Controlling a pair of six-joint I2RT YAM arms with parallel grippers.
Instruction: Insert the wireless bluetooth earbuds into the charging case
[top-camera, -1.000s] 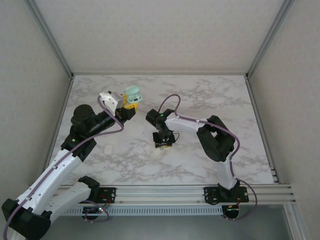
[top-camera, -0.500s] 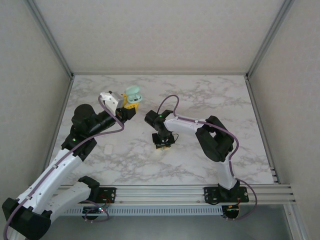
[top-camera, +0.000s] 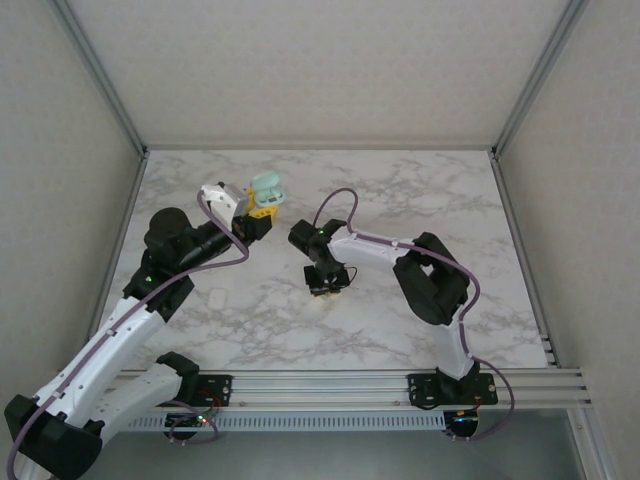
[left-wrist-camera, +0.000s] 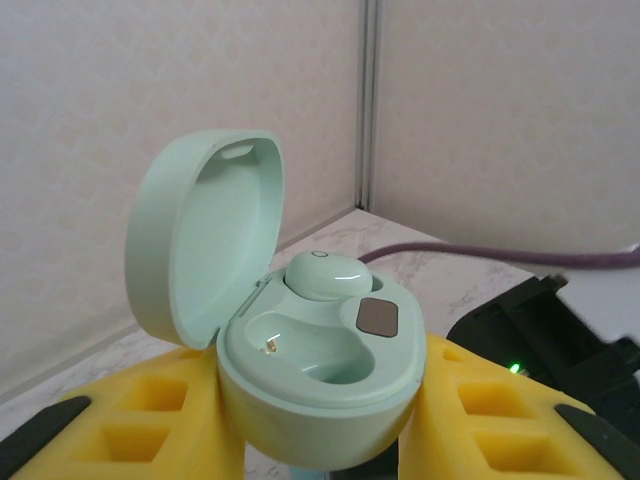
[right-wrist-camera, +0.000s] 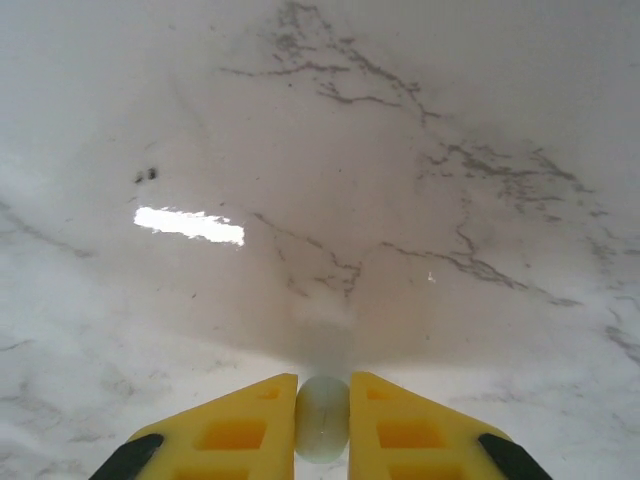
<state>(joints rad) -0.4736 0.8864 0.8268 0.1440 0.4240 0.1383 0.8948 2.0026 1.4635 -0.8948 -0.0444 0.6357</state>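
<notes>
Pointing down at table (right-wrist-camera: 420, 140), right pincer (right-wrist-camera: 322, 392) clenched on pale earbud (right-wrist-camera: 322, 432); left pincer (left-wrist-camera: 318, 432) grasping open case (left-wrist-camera: 310, 345).

Mint charging case (left-wrist-camera: 320, 390) has its lid flipped open, one mint earbud (left-wrist-camera: 325, 275) seated inside; second pale earbud (right-wrist-camera: 322, 425) sits pinched in the right gripper (right-wrist-camera: 322, 385).

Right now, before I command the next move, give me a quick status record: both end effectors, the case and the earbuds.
left end effector: shut on the charging case, holding it upright
lid: open, tipped back
slots: one holds a seated earbud; the empty slot is beside it
right end effector: shut on the loose earbud, low over the marble table
earbud-to-table contact: cannot tell
likely next move: carry the loose earbud to the empty slot
</notes>
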